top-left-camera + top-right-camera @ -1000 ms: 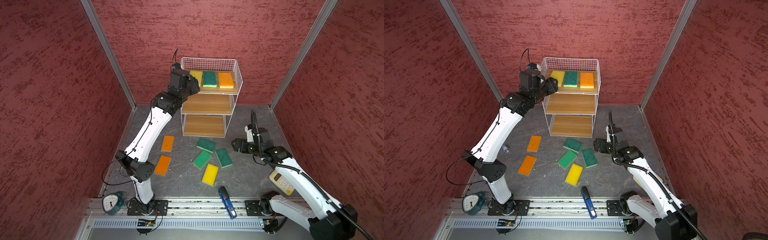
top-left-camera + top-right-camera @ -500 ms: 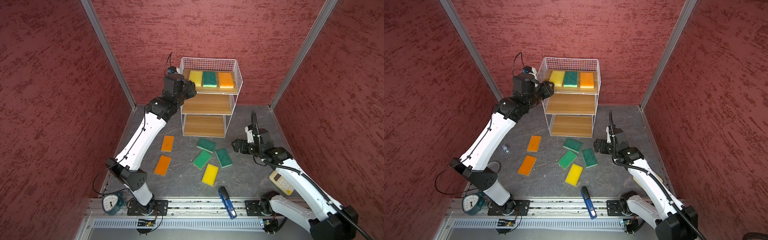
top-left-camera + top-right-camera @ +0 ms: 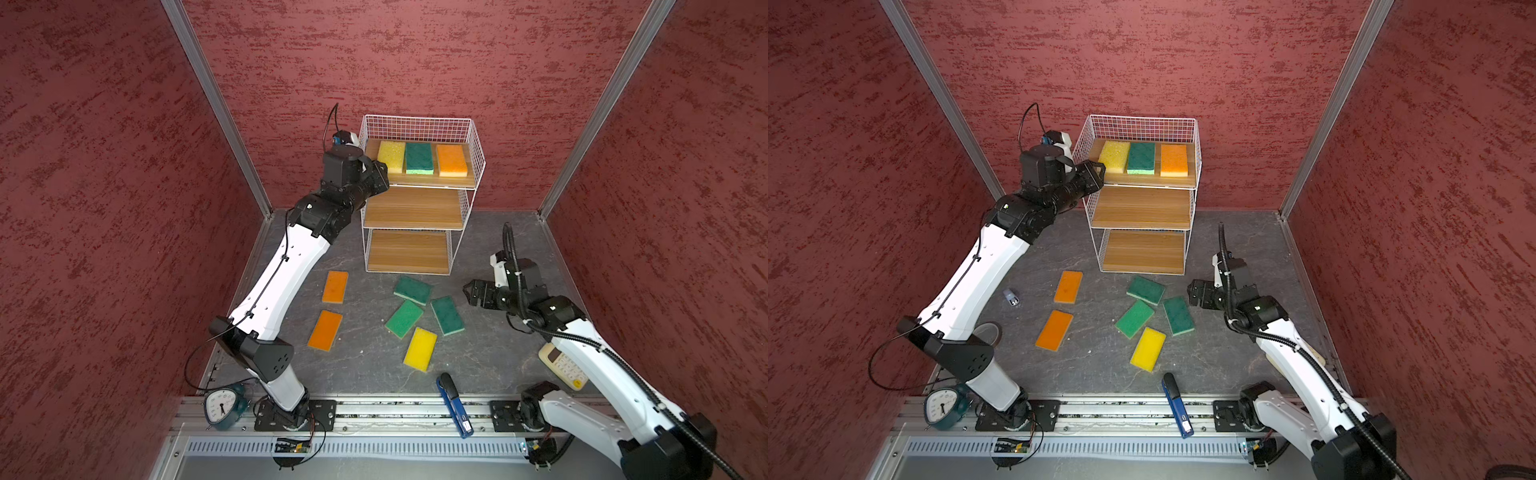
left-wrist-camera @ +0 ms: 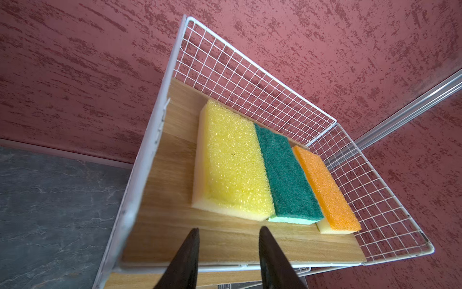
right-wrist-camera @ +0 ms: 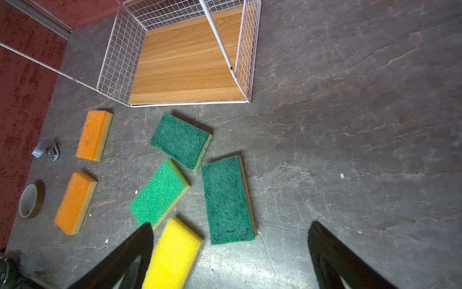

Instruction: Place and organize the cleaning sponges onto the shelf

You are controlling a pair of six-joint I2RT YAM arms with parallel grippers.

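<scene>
The right gripper point(image 3: 468, 293), wide open and empty, is nearer: the dark green sponge point(image 3: 447, 315) lies on the surface point(image 3: 365, 357) just lower-left of it, long axis nearly vertical in frame. The left gripper point(image 4: 228, 230), partly open and empty, faces the shelf point(image 3: 411, 208).

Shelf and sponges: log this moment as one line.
shelf top tier: three sponges | table: six sponges | left gripper: open, empty, at top tier | right gripper: open, empty

Your tabletop point(image 3: 365, 365) carries the shelf point(image 3: 415, 124) at upper centre of frame. On its top board point(image 3: 419, 180) you have a yellow sponge point(image 3: 391, 156), a green sponge point(image 3: 419, 158) and an orange sponge point(image 3: 451, 160) in a row. Flat on the tabletop, centre frame: two orange sponges point(image 3: 335, 286), three green sponges point(image 3: 404, 318), one loose yellow sponge point(image 3: 420, 349).
</scene>
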